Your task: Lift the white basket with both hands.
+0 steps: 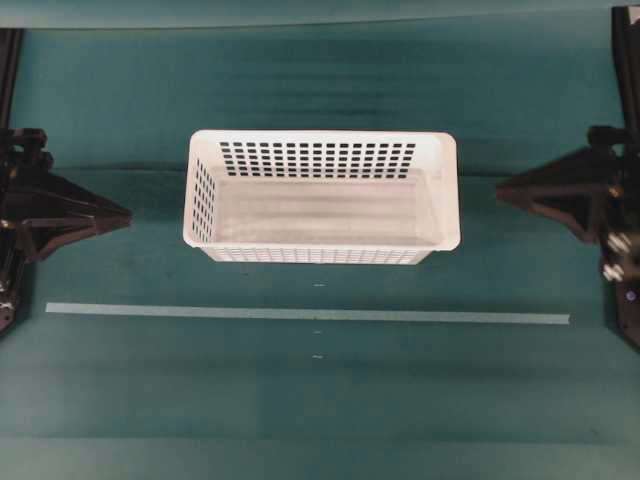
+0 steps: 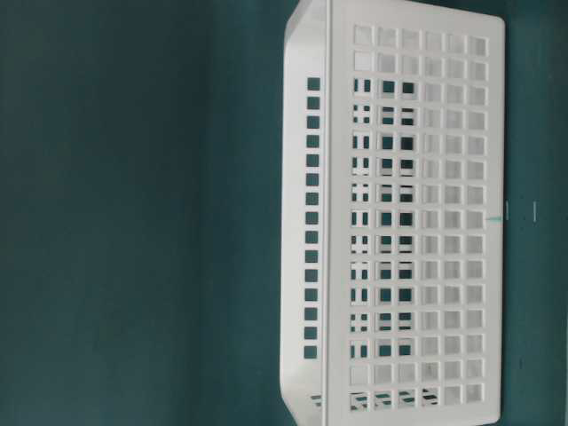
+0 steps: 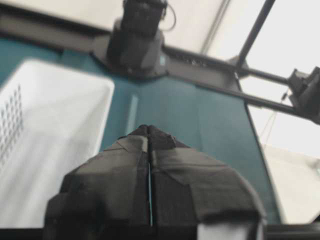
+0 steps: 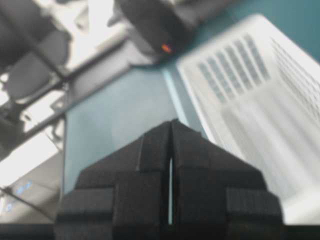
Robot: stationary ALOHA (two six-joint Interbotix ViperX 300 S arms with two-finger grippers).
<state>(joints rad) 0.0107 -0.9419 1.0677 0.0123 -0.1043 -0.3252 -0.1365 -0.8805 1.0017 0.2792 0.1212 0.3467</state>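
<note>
Left end effector (image 1: 128, 215) closed, right end effector (image 1: 498, 190) closed; both level, pointing inward, apart from white basket (image 1: 320, 197).

You are looking at the white basket (image 1: 322, 192) sitting upright and empty on the table (image 1: 320, 400), its long sides running across the overhead view. Its walls are showing rows of small slots, its floor is solid, and a rolled rim is running round the top. The left pincer (image 1: 122, 214) is pointing at its left end with tips pressed together, and the right pincer (image 1: 503, 190) is doing likewise on the right; both are hanging well apart from the rim, touching nothing.
</note>
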